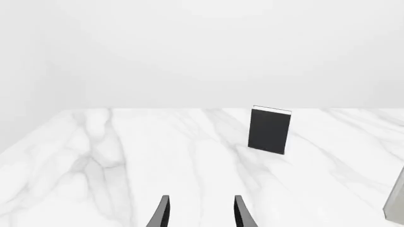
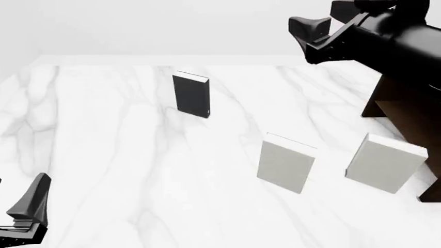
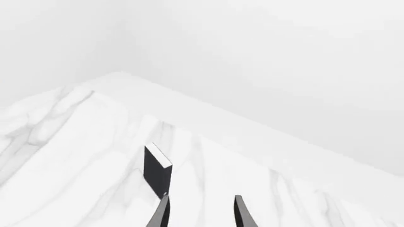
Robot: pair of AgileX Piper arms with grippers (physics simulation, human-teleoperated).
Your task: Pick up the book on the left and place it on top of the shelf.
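Marble, white with soft grey veins, covers the table (image 2: 103,155) where a thin black hardcover, the book (image 2: 191,94), stands upright on its lower edge toward the far left-centre of the slab, a strip of white page edges showing along its top. Its cover is flat, matte and unmarked, a plain rectangle that casts only a faint shadow on the polished stone. Nearer the camera and to the right stand two pale grey-white books, the middle book (image 2: 284,163) and the right-hand book (image 2: 383,163), both upright, blocky and slightly turned, well apart from the black one. Behind them at the right edge rises the shelf (image 2: 406,111), dark brown wood with a squared corner and a straight leg, largely hidden by the right arm. The right gripper (image 2: 308,27) hangs high above the table at the upper right, glossy black and angular; in its wrist view its two tapered fingers stand parted with empty space between them, the book below and beyond. The left gripper (image 1: 200,213) sits low at the near left corner of the table, its slim dark fingers likewise spread and holding nothing, pointing across bare marble toward the book some way ahead.
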